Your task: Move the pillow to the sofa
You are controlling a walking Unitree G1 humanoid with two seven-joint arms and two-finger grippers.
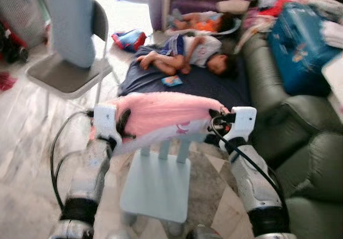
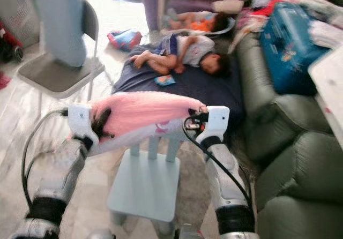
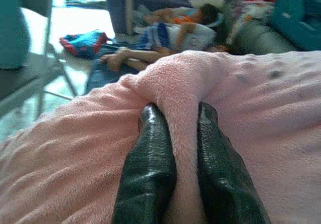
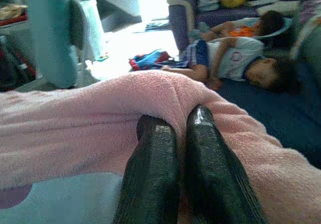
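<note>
Your left pincer (image 3: 173,148) and right pincer (image 4: 181,148) each clamp a fold of the pillow (image 1: 161,113). You hold it above a small pale-blue chair (image 1: 158,183), long axis running left to right between the arms. It is pink and fleecy. The green sofa (image 1: 300,142) lies to your right.

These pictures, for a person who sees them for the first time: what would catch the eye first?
First, the pink pillow, held across the middle of the scene, with the left gripper pinching one end and the right gripper pinching the other, above a small pale blue chair. Next, the two people lying beyond it, one of them on a dark mat on the floor. The green sofa stands on the robot's right.
</note>
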